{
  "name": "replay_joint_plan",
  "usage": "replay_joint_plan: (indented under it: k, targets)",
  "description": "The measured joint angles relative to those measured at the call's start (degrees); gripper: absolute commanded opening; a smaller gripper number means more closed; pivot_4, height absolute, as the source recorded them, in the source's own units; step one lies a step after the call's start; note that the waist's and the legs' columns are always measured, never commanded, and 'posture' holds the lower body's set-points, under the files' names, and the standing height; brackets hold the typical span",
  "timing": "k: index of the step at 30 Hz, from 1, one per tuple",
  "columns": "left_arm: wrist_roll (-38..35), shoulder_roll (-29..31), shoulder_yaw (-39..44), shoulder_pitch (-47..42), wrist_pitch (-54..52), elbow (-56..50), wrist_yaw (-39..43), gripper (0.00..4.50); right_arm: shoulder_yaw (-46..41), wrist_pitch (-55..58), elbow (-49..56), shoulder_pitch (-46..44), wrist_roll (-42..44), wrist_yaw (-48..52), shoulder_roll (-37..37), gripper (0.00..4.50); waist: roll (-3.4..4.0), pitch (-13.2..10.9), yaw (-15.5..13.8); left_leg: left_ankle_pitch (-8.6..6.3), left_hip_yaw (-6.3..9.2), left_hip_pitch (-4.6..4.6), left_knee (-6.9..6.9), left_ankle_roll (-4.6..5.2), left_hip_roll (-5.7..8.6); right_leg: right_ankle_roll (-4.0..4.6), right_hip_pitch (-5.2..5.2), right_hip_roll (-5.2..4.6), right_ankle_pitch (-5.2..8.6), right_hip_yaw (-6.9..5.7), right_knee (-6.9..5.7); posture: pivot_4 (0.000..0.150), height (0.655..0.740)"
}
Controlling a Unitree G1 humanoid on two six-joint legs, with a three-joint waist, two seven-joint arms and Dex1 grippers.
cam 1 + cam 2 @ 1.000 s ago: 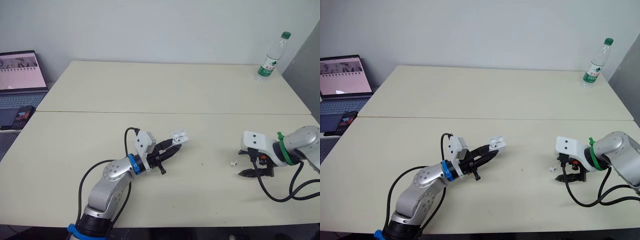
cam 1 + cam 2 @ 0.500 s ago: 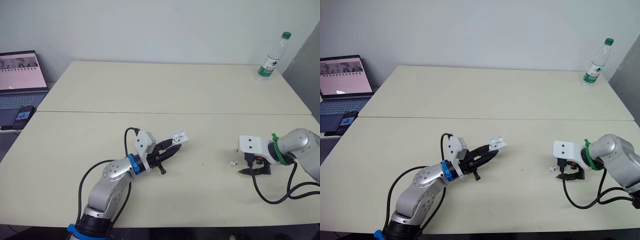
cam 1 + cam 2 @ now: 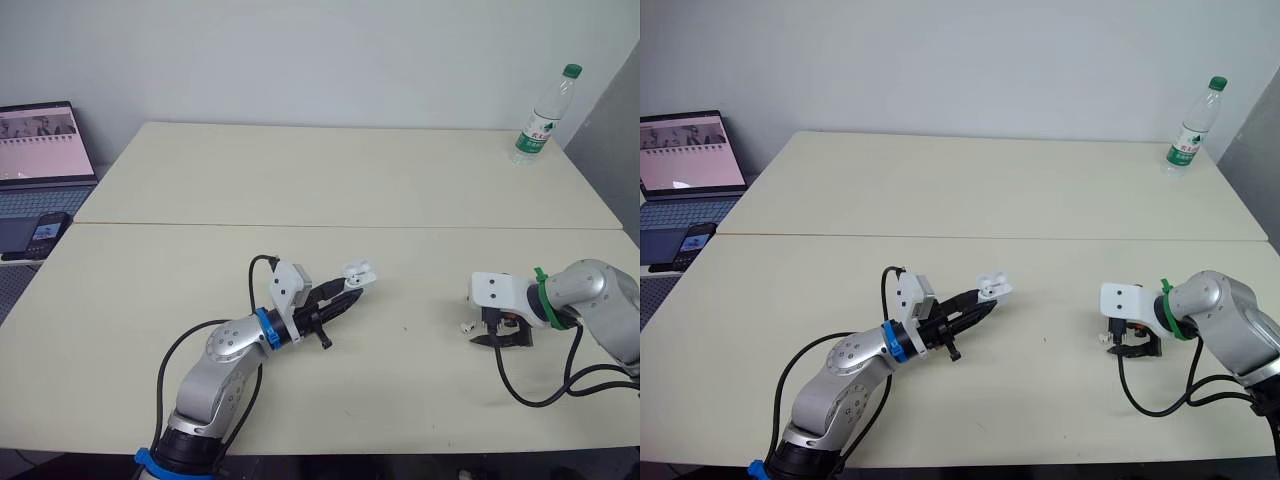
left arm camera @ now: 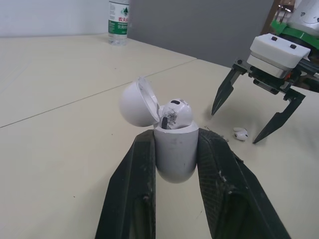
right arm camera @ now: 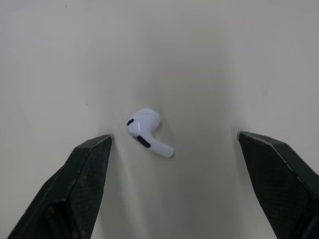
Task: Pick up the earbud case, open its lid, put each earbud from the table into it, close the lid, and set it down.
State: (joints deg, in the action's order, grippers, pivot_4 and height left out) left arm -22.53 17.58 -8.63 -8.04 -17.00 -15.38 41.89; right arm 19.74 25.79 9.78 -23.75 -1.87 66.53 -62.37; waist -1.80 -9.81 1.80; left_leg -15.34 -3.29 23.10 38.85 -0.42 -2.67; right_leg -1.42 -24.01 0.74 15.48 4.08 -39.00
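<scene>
Case: the earbud case is off the table, pinched upright between the two fingers of the left gripper, near the table's middle.
Lid: open, tipped back on its hinge.
Contents: one earbud sits in the case mouth.
Loose earbud: one, lying on the table at 3 o'clock from the case, well apart from it.
Right gripper: fingers spread wide, tips down on either side of the loose earbud, not touching it.
Count: two earbuds, one case, one water bottle, one laptop, one phone.
Bottle: upright at the table's 1 o'clock corner.
Laptop and phone: off the table at 10 o'clock.
Hard to see: the case's second socket cannot be made out; its lower sides are covered by the fingers; the laptop is cut off at the picture's edge.
</scene>
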Motion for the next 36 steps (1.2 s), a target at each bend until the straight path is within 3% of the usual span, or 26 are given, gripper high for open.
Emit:
replay_joint_plan:
  k: [23, 36]
  targets:
    - [0.0, -0.3, 0.0, -0.1, 0.1, 0.0, 0.0, 0.78, -1.2, -1.7, -3.1, -4.8, -3.6, -0.2, 3.6, 4.19, 0.00, 0.0, 0.0, 0.00, 0.00, -0.17, 0.00, 0.00, 0.01, 0.01, 0.19, 0.04, 0.00, 0.01, 0.00, 0.150, 0.7362]
    - [0.1, -0.6, 0.0, -0.1, 0.2, 0.1, 0.0, 0.78, -1.3, 29.3, 2.9, -6.1, -1.3, -1.1, 7.4, 4.19, 0.00, 0.0, 0.1, 0.00, 0.02, -0.18, 0.01, 0.00, -0.01, 0.01, 0.21, -0.02, -0.01, 0.01, -0.01, 0.150, 0.7362]
